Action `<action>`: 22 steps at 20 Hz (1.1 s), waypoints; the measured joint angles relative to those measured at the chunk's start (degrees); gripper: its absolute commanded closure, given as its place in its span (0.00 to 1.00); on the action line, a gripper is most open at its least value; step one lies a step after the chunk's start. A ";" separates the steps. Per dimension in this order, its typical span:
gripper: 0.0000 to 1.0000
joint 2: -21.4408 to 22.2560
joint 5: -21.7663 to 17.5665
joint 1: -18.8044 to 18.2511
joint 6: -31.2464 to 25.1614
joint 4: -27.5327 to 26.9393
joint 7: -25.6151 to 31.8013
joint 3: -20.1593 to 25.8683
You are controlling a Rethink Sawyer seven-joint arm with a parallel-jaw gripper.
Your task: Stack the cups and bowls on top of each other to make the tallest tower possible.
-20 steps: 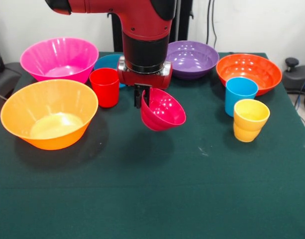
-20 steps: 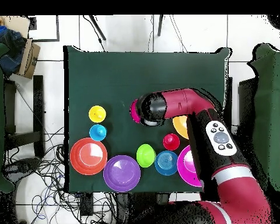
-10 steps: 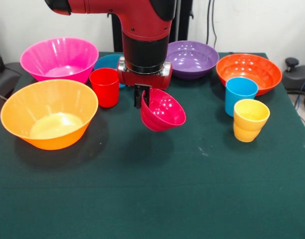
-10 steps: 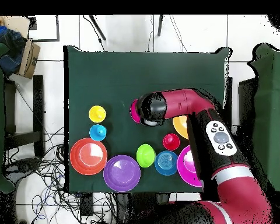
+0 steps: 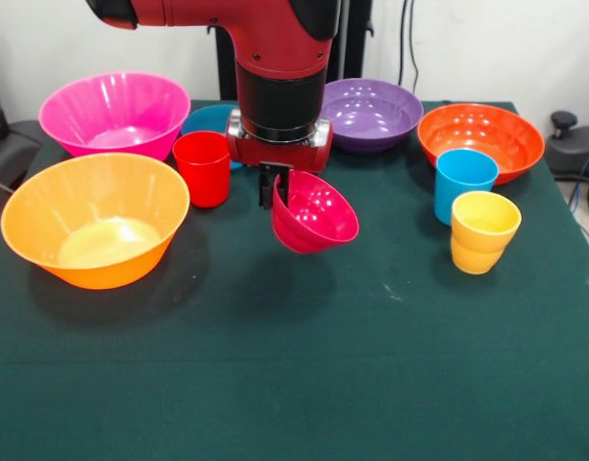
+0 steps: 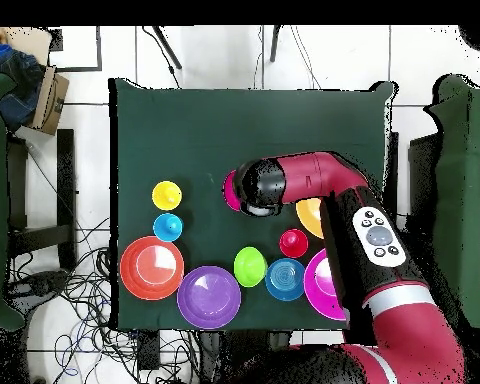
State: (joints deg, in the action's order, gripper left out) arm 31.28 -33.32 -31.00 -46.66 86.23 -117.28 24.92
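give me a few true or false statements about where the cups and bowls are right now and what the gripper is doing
1. The gripper holds the crimson-pink bowl by its rim, tilted and off the table. True.
2. The sky-blue cup is stacked inside the yellow cup. False: the two stand side by side on the table.
3. The red cup stands upright between the pink bowl and the arm. True.
4. The purple bowl rests inside the orange bowl. False: they sit apart, each on the cloth.
5. The yellow-orange bowl is upside down. False: its opening faces up.
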 measured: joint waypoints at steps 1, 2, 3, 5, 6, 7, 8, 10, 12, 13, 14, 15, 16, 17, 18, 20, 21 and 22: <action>1.00 0.00 0.00 0.00 0.00 0.00 0.00 0.00; 1.00 0.00 0.00 0.00 0.00 0.00 0.00 0.00; 1.00 0.00 0.00 0.00 0.00 0.00 0.00 0.00; 1.00 -0.01 0.00 -0.02 0.00 0.01 0.00 0.01; 1.00 -0.01 0.00 -0.04 -0.01 0.00 0.00 0.00; 1.00 -0.01 0.00 -0.05 -0.01 0.01 0.00 0.01; 1.00 -0.01 0.00 -0.08 -0.01 0.00 0.00 0.01; 1.00 -0.01 0.00 -0.11 -0.01 0.00 0.00 0.00; 1.00 0.00 0.00 -0.14 -0.08 0.00 0.00 0.00; 1.00 0.00 0.00 -0.14 -0.13 0.01 0.00 0.00; 1.00 -0.01 0.00 -0.14 -0.26 0.00 0.00 0.01; 1.00 -0.01 0.00 -0.14 -0.31 0.00 0.00 0.01; 1.00 -0.01 0.00 -0.14 -0.49 0.00 0.00 0.00; 1.00 -0.01 0.00 -0.14 -0.67 0.00 0.00 0.00; 1.00 -0.01 0.00 -0.14 -0.84 -0.02 0.00 0.00; 1.00 -0.06 -0.01 -0.14 -1.26 -0.09 0.00 0.00; 1.00 -0.09 -0.01 -0.14 -1.55 -0.17 0.00 0.01; 1.00 -0.11 -0.01 -0.14 -1.75 -0.22 0.00 0.00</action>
State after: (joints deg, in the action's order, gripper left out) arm 31.17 -33.33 -31.14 -48.41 86.01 -117.28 24.93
